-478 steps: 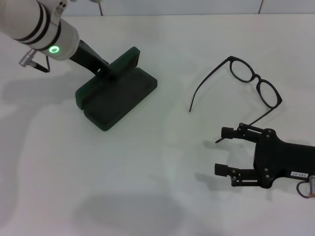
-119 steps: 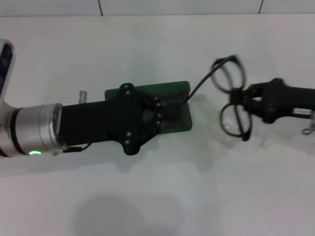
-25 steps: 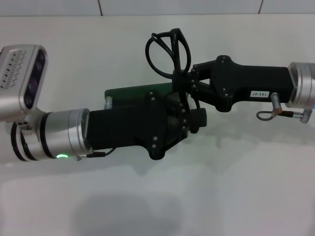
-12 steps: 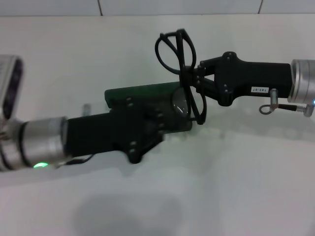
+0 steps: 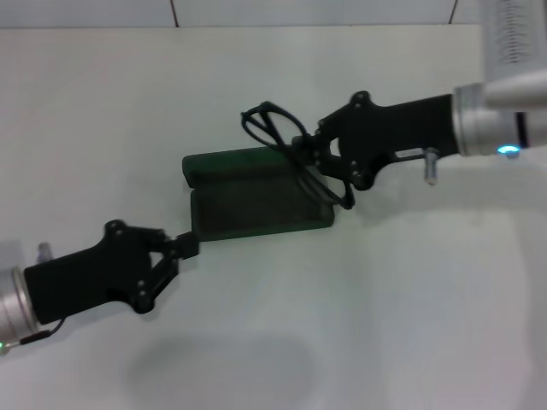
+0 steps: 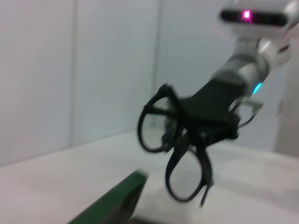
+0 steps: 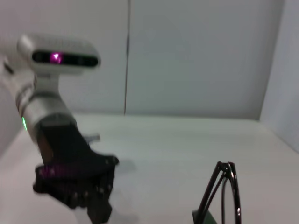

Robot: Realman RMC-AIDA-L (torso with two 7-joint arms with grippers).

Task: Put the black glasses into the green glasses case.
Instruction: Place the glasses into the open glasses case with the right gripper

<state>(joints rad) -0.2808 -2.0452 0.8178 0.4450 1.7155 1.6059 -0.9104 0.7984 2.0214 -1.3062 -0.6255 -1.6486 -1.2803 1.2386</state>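
Over the open green glasses case (image 5: 256,198), mid-counter, the right gripper (image 5: 314,155) pinches the folded black glasses (image 5: 291,154), long axis slanting across the case's right end. Thin black frame, clear lenses. Left gripper (image 5: 184,248) sits closed by the case's near-left corner.

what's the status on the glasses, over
Right tool shut on black glasses, above open green glasses case. Left tool pulled back at case's corner. Nothing blocking.

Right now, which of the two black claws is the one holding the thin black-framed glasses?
The right claw, over the far end of the open dark green hard case, grips the thin black-framed glasses. The left claw is empty, beside the case's near corner.
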